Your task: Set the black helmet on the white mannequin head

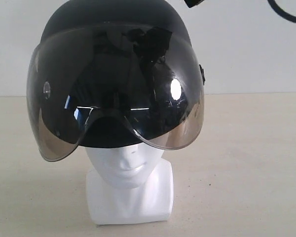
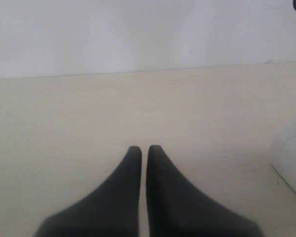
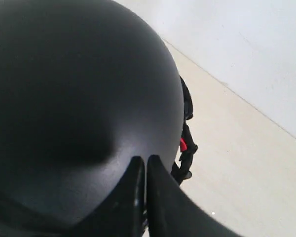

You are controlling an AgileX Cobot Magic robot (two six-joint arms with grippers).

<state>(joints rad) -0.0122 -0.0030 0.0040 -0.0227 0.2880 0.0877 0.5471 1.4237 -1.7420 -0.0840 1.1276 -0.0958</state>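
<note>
We see helmet (image 1: 116,84) seated on head (image 1: 130,170); right gripper (image 3: 143,160) pressed together, tips at its shell; left gripper (image 2: 143,148) closed too, off aside.

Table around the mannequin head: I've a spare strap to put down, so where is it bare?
Bare table lies on both sides of the white mannequin head, wider on the exterior view's right, and beneath the left gripper. Crowded: where the black helmet overhangs it, right gripper at its shell.

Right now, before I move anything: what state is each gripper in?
Left gripper: shut, holding nothing.
Right gripper: shut, tips at the helmet shell, nothing seen between them.
</note>
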